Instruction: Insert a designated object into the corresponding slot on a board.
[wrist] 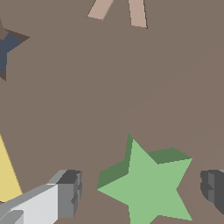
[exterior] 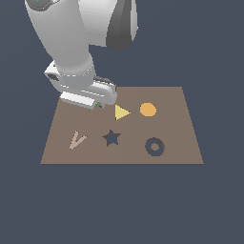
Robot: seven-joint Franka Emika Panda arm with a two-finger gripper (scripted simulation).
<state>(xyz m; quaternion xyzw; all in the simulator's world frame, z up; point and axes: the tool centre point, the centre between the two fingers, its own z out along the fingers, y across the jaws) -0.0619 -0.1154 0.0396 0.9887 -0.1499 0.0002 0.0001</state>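
The green star (wrist: 148,186) lies flat on the brown board (exterior: 176,124). My gripper (wrist: 141,191) is low over it and open. One finger (wrist: 68,194) stands on each side of the star, and neither touches it. In the exterior view the hand (exterior: 88,93) covers the star almost fully; only a green speck (exterior: 97,105) shows beneath it. The dark navy star-shaped slot (exterior: 111,138) is on the board a little nearer the front edge, and it is empty. It also shows partly in the wrist view (wrist: 6,48).
A yellow triangle (exterior: 122,112) lies just beside the hand, with an orange disc (exterior: 147,109) beyond it. A dark ring-shaped hole (exterior: 154,147) sits at the front right in the exterior view. A pink V shape (exterior: 76,140) lies left of the slot.
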